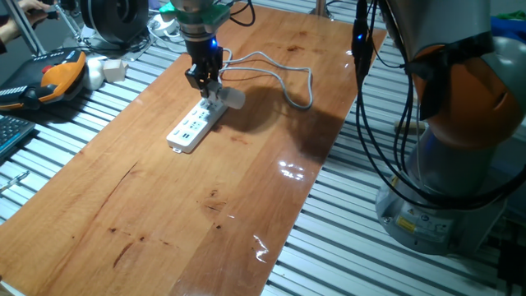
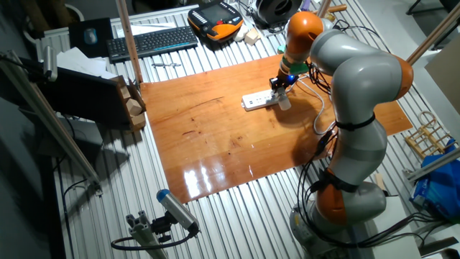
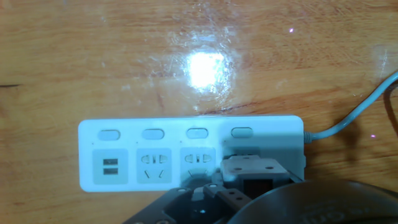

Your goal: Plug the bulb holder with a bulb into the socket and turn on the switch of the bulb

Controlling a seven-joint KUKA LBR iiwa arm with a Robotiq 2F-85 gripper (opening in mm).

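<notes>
Wooden table (image 1: 205,214) holds socket (image 3: 124,155), bulb holder (image 1: 215,102) inserted.

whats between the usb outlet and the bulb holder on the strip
Two empty outlets lie between the USB outlet and the bulb holder on the socket, seen in the hand view.

Wooden tabletop (image 1: 205,189) with glossy glare patches, laid over a ribbed metal bench (image 1: 74,115). Orange-and-black handheld controller (image 1: 57,76) off the board's far-left corner, a small white box (image 1: 113,69) just beside it. Black keyboard (image 2: 152,40) beyond the board's far edge in the other fixed view, near a second sight of the controller. Dark box (image 2: 90,97) standing at the board's left end, a small wooden block (image 2: 134,108) touching its side. Black cables (image 1: 386,123) hanging at the right. Blue bag (image 2: 440,180) on the floor, lower right.
</notes>
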